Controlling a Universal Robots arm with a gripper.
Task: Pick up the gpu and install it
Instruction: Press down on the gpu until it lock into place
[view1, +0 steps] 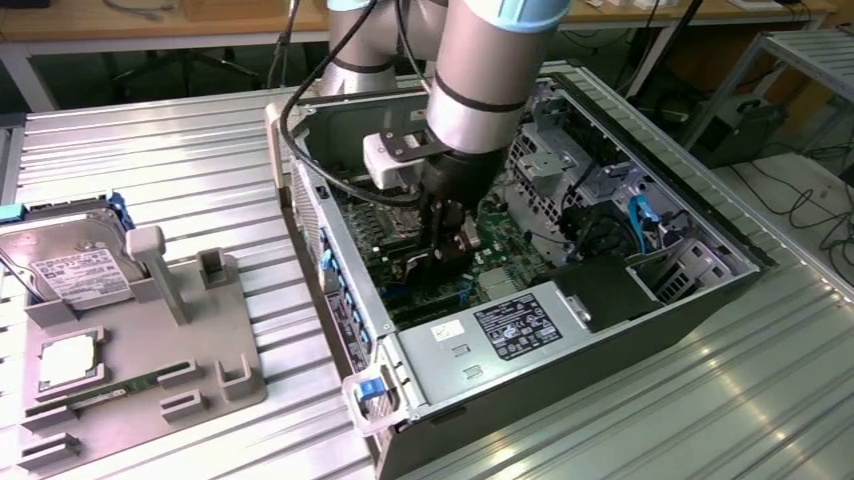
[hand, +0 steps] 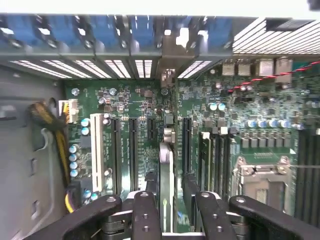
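The gpu (hand: 166, 172) stands edge-on in a slot of the green motherboard (hand: 125, 105) inside the open computer case (view1: 707, 290). Its pale bracket end (hand: 168, 75) reaches the case's rear slot wall. My gripper (hand: 170, 195) straddles the card from above, with one dark finger (hand: 150, 200) on each side. A narrow gap shows between the card and the fingers, so the gripper is open. In the exterior view the gripper (view1: 447, 250) is deep inside the case over the board, with the dark card (view1: 430, 268) just under it.
A silver power supply (view1: 501, 325) fills the case's near corner. Cables and a drive cage lie toward the exterior view's right. On the exterior view's left, a grey fixture tray (view1: 220, 340) holds a hard drive (view1: 74, 265), a processor (view1: 67, 360) and a green memory stick (view1: 107, 395).
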